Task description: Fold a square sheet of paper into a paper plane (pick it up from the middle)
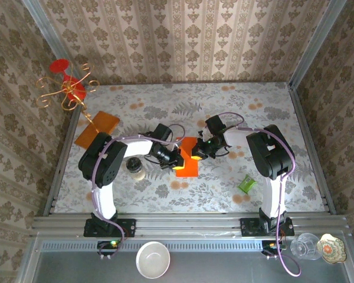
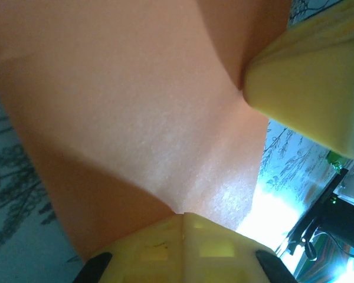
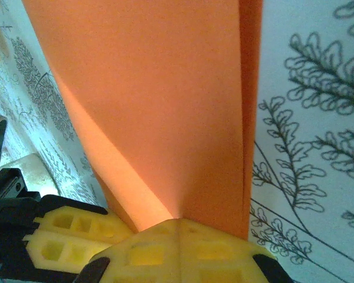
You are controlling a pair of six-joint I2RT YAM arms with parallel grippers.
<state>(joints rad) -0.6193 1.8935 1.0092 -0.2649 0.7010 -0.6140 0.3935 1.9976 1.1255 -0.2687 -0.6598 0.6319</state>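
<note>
First, your containers: a white bowl (image 1: 153, 259) sits on the front ledge between the arm bases with its plain white inside facing up. A clear glass (image 1: 305, 246) and a small patterned dish (image 1: 331, 247) stand side by side at the ledge's right end, and you cannot tell what either holds. On the table (image 1: 236, 106), a small round jar (image 1: 135, 168) stands just beside the left arm's elbow; its contents are not readable from above. The square sheet of paper (image 1: 189, 166) is at the middle of the table, pinched from both sides. Your left gripper (image 1: 176, 160) has its yellow fingers (image 2: 165, 253) pressed together on the left edge of the sheet (image 2: 135, 118), and the paper bows up and away from the pinch. Your right gripper (image 1: 196, 152) is likewise clamped on the sheet (image 3: 165, 106), its fingers (image 3: 147, 253) meeting on the paper, which shows a doubled layer along one side. The two grippers almost touch. Both arms rise from their bases, bend at the elbow and turn inward, so the forearms point at each other over the table's centre with the wrists low. A duller amber-orange sheet (image 1: 97, 130) lies well apart at the far left.
</note>
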